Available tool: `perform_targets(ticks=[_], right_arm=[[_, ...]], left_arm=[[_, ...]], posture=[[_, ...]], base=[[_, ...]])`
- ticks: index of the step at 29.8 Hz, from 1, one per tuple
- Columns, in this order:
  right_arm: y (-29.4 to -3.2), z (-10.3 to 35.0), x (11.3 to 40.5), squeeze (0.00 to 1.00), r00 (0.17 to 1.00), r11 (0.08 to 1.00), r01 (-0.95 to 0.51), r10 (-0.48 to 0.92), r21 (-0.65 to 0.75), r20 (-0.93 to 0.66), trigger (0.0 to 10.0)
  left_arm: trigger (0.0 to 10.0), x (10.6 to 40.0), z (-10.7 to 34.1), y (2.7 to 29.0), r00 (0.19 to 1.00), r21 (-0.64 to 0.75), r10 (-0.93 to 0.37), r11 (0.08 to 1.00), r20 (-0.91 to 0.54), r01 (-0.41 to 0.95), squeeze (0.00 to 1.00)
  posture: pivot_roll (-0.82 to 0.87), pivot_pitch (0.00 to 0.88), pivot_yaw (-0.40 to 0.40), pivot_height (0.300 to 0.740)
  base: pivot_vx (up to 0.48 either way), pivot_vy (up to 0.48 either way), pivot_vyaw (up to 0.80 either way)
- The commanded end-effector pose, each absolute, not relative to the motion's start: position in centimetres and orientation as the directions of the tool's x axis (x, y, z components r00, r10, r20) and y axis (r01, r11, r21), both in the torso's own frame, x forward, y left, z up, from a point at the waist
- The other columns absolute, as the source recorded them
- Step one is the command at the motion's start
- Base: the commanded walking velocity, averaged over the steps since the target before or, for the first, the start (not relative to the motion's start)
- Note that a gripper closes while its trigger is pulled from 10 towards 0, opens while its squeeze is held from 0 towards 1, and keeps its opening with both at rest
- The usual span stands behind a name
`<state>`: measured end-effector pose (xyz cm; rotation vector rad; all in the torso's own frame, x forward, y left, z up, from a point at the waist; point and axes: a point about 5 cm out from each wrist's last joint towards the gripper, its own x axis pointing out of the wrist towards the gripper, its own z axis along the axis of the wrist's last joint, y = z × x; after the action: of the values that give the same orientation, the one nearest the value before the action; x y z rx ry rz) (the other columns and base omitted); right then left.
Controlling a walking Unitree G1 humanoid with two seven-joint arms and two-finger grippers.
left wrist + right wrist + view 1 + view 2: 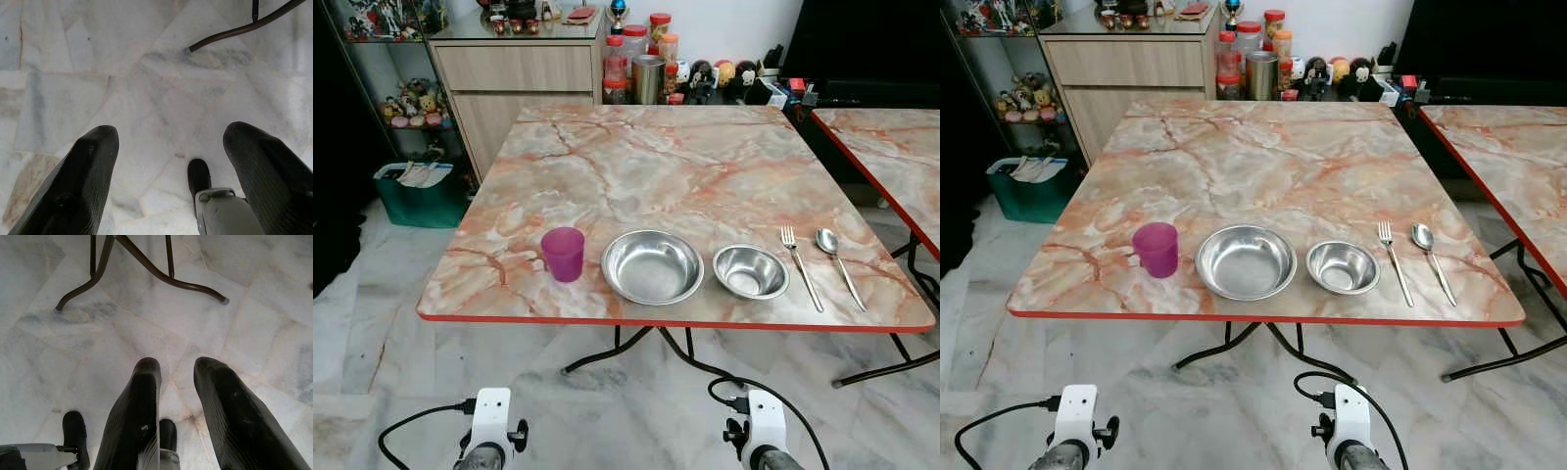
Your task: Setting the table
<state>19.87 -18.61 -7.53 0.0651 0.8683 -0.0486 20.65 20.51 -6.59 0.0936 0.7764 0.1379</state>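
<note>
Along the near edge of the marble-patterned table (685, 166) stood a row: a purple cup (563, 253), a large steel bowl (652, 265), a small steel bowl (750, 271), then a fork (800, 264) and a spoon (836, 264) lying side by side, each apart from its neighbour. Both arms hung low in front of the table, only their white wrists poking into the head views. The left gripper (168, 152) pointed at the pale floor tiles (98, 73), fingers spread wide, nothing between them. The right gripper (178, 382) hung over the floor too, fingers a narrow gap apart, holding nothing. A second table (891, 147) was cut off at the right. The jars and figurines on the cabinet (519, 73) behind were too small to identify.
</note>
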Motion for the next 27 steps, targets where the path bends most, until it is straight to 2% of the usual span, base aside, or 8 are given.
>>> perform_targets(ticks=[1,23,24,27], right_arm=[[-18.7,-7.5,19.9,0.0,0.647,0.997,0.065,-0.017,0.033,-0.762,10.0],[-18.7,-7.4,20.1,0.0,0.647,0.998,0.054,-0.014,0.027,-0.763,10.0],[-18.8,-7.4,20.1,0.0,0.647,0.998,0.055,-0.016,0.026,-0.763,10.0],[-18.9,-7.4,20.1,0.0,0.647,0.998,0.054,-0.016,0.024,-0.762,10.0]], left_arm=[[10.0,19.9,-7.2,20.2,0.673,0.147,0.137,0.988,-0.727,-0.043,0.0],[10.0,20.1,-7.0,19.9,0.693,0.159,0.132,0.987,-0.709,-0.024,0.0],[10.0,21.3,-6.1,20.5,0.737,0.167,0.166,0.983,-0.656,-0.072,0.0],[10.0,22.8,-4.8,21.2,0.784,0.157,0.209,0.977,-0.584,-0.144,0.0]], posture=[[0.0,0.0,-0.002,0.74],[0.02,0.0,-0.027,0.74],[0.03,0.0,-0.032,0.74],[0.03,0.0,-0.032,0.74]], base=[[0.0,0.0,0.0],[0.0,-0.402,0.0],[0.0,0.0,0.0],[0.0,0.0,0.0]])
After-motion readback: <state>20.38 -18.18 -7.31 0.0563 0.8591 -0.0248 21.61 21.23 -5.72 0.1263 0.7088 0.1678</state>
